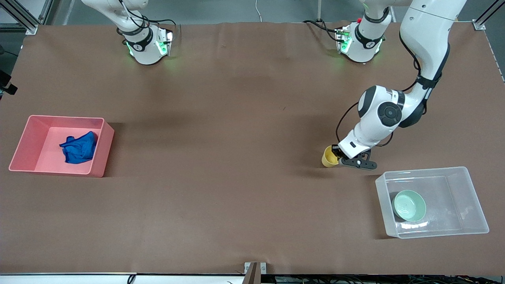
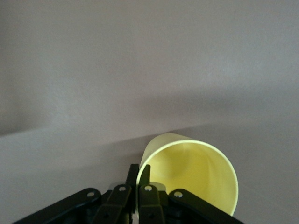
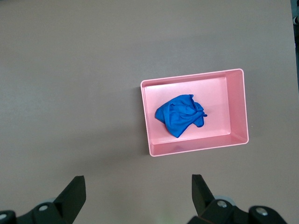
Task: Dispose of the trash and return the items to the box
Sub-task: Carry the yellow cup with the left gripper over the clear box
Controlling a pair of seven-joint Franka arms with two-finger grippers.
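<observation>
A brown mat (image 1: 236,118) is spread over the whole tabletop, faintly creased. Grey floor (image 1: 236,10) is seen past the edge where the bases stand. Aluminium frame posts (image 1: 23,19) are fixed at both corners of that edge. A metal bracket (image 1: 254,270) is clamped midway along the edge nearest the camera.

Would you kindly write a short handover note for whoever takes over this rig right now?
Left gripper: shut on the rim of the yellow cup, which is on the table beside the clear box.
Right gripper: open, empty, high above the pink bin; that arm waits.
Done: blue cloth is in the pink bin; green bowl is in the clear box.
Left: put the yellow cup in the clear box.
</observation>
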